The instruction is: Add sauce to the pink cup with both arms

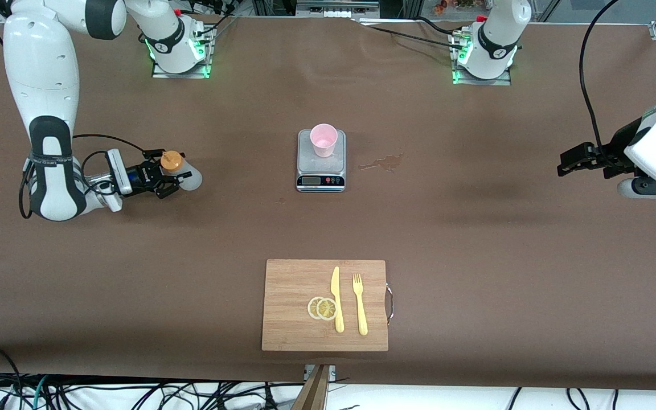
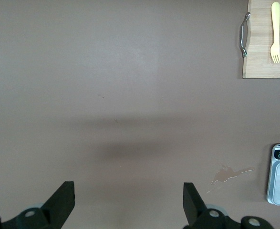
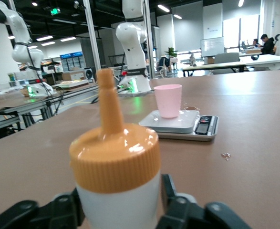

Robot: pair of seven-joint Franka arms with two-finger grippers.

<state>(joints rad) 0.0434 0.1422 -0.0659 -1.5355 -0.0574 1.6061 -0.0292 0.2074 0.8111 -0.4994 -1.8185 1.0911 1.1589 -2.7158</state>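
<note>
In your front view, the right gripper grips the sauce at mid-left, apparently resting on the worktop. The cup sits on the scale, center. Left wrist view: left gripper hovers, jaws wide, empty. Right wrist view: sauce fills the foreground.

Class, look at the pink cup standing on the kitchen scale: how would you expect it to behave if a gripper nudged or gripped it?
The pink cup looks thin and empty, so it is probably very light and may slide on the kitchen scale plate at a nudge. Its base is narrower than its rim, so a push near the top would likely tip it. Firm squeezing could well deform the walls.
</note>
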